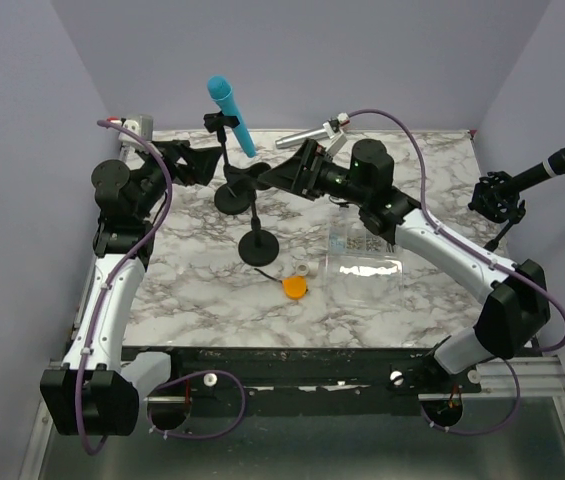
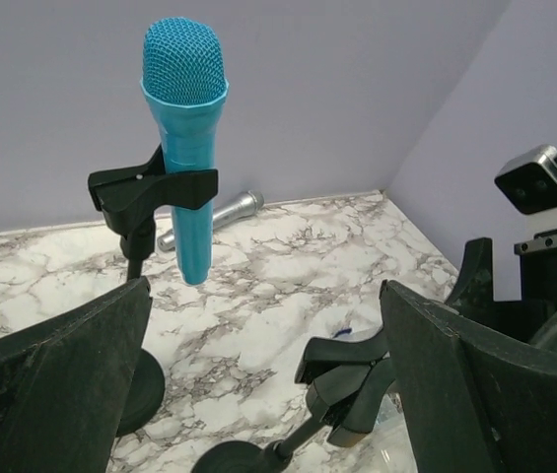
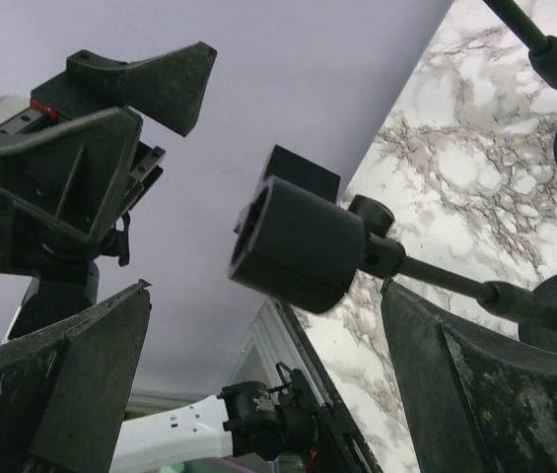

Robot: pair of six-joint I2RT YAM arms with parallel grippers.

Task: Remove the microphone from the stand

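The blue microphone (image 2: 184, 138) sits head-up in the black spring clip (image 2: 155, 185) of the stand (image 1: 234, 198) near the rear edge of the table (image 1: 192, 300), close to the plain lilac wall (image 1: 292, 50). Its head is a rounded mesh ball and its body is a smooth tapered barrel whose lower end hangs free below the clip. Open room lies above and in front of the head. The left gripper (image 2: 265, 286) faces the microphone with its jaws apart and touches nothing; its fingers (image 2: 56, 384) are matte black wedges with rough, scuffed faces. The right gripper (image 3: 265, 287) is also spread wide, and the empty cylindrical clip (image 3: 303, 241) of a second stand (image 1: 259, 247) lies between its fingers without visible contact. Both stands have thin black poles on flat round bases that stand near each other. A silver microphone (image 2: 214, 219) lies flat behind the stand at the rear edge. The table has a glossy white marble pattern with grey veins. An orange disc (image 1: 294, 287) and a clear packet (image 1: 362, 255) lie toward the near edge. A black microphone (image 1: 552, 165) is mounted beyond the right edge.
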